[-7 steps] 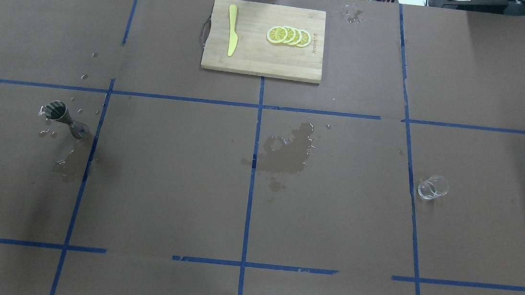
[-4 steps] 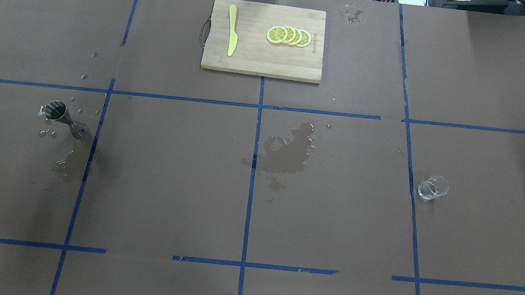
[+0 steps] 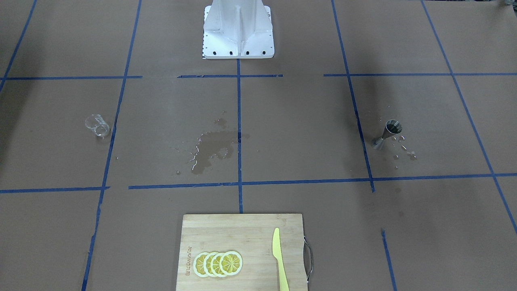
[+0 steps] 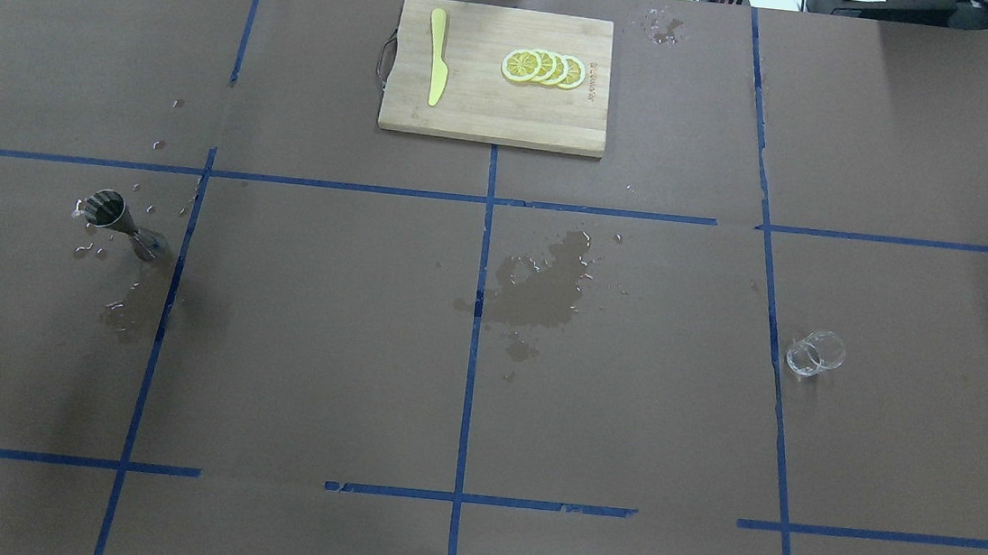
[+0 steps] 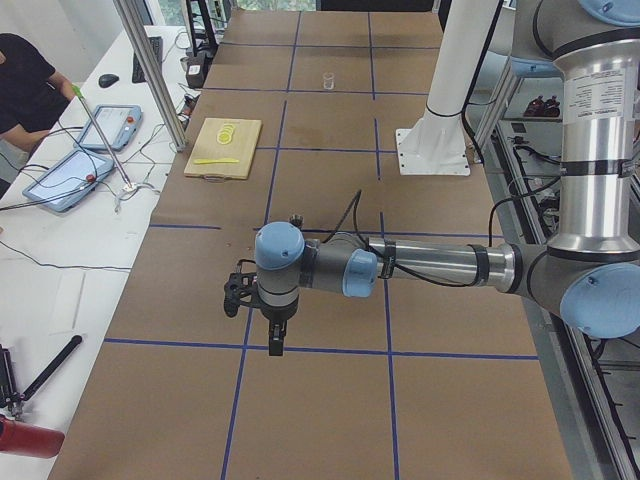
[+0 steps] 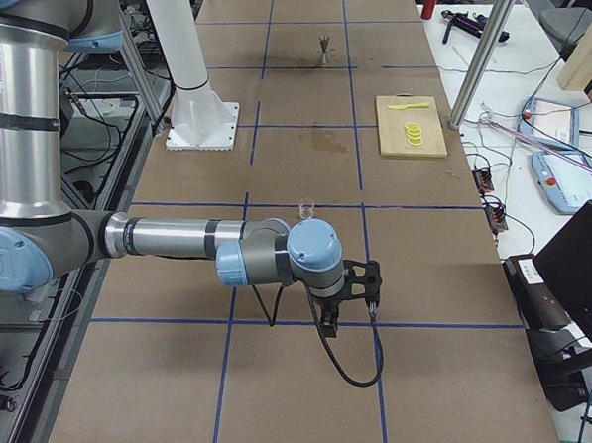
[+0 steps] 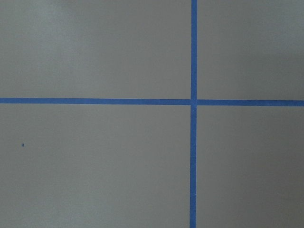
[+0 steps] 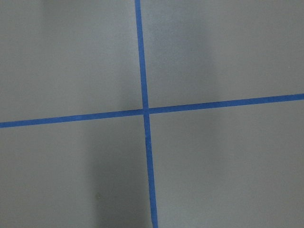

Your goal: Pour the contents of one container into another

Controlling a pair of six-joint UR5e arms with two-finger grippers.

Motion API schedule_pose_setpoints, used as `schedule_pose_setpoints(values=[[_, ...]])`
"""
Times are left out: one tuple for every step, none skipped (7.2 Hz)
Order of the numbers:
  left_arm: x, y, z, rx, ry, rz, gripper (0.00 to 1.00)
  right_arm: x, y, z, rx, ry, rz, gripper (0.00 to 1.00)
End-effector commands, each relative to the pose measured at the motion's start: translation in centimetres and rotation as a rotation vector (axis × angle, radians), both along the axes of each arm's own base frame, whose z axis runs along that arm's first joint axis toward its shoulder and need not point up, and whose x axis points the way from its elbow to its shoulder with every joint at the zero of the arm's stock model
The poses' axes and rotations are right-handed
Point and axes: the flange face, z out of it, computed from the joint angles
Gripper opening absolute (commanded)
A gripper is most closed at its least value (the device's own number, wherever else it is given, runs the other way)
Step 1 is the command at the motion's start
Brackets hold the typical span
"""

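Left hand (image 5: 274,346): above the table (image 4: 315,342); cannot tell whether it is open or closed.
Right hand (image 6: 328,326): same, cannot tell.
Metal cup (image 4: 123,224): upright, robot's left side.
Glass (image 4: 813,352): robot's right side, well apart.
Puddle (image 4: 543,287): between them.
Board (image 4: 495,74): far edge.

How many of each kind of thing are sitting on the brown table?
Metal measuring cup: 1
Clear glass: 1
Wooden cutting board: 1
Yellow knife: 1
Lemon slices: 4
Total: 8
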Motion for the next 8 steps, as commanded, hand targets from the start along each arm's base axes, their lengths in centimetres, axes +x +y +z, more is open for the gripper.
schedule_pose_setpoints(values=[[0.15,-0.12,0.3,-0.002,0.008,0.003,1.0,-2.74,-0.79,-0.16,0.002,0.003,-0.057,1.0],[0.15,-0.13,0.3,-0.001,0.008,0.004,1.0,-2.73,-0.87,-0.21,0.005,0.006,-0.058,1.0],[0.15,-0.14,0.21,0.002,0.008,0.004,1.0,-2.67,-0.94,-0.15,0.006,0.014,-0.058,1.0],[0.16,-0.23,-0.03,0.017,0.01,0.004,1.0,-2.74,-0.96,-0.15,0.006,0.014,-0.059,1.0],[0.17,-0.24,0.12,0.049,0.006,0.04,1.0,-2.74,-0.96,-0.16,0.007,0.014,-0.059,1.0],[0.24,-0.18,0.51,0.064,0.002,0.074,1.0,-2.74,-0.97,-0.24,0.009,0.014,-0.059,1.0],[0.26,-0.17,0.58,0.063,0.003,0.074,1.0,-2.74,-0.98,-0.26,0.011,0.014,-0.06,1.0],[0.26,-0.18,0.56,0.064,0.003,0.074,1.0,-2.74,-0.91,-0.2,0.011,0.014,-0.06,1.0]])
